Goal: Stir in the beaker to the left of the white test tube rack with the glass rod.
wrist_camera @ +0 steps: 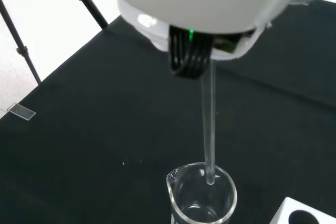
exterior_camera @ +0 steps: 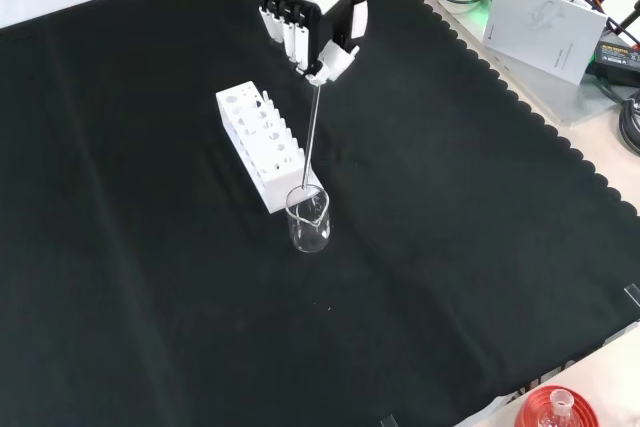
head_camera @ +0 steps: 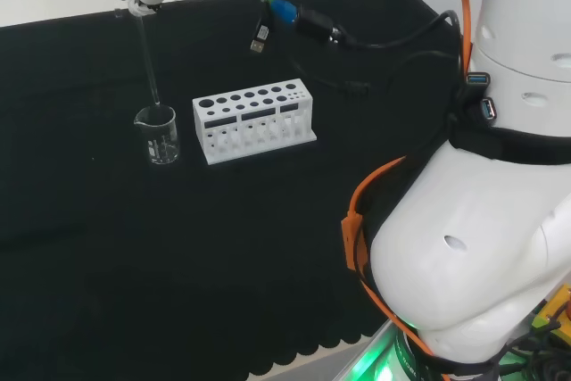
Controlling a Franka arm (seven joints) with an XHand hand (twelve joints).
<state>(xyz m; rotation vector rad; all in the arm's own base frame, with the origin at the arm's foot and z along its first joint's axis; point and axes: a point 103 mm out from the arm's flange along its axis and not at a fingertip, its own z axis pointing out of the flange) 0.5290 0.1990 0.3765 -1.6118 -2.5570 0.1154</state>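
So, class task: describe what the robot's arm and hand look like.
The arm has bulky, rounded white links with dark joint bands, an orange cable along it, and black cables with green and blue plugs near the wrist. The hand is blocky, white with black parts.

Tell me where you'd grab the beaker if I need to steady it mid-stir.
Probably low on the beaker wall, coming from the front view's right, the side away from the white test tube rack. The rack crowds its other side, and the glass rod held by the hand occupies the open mouth, so a top approach looks blocked.
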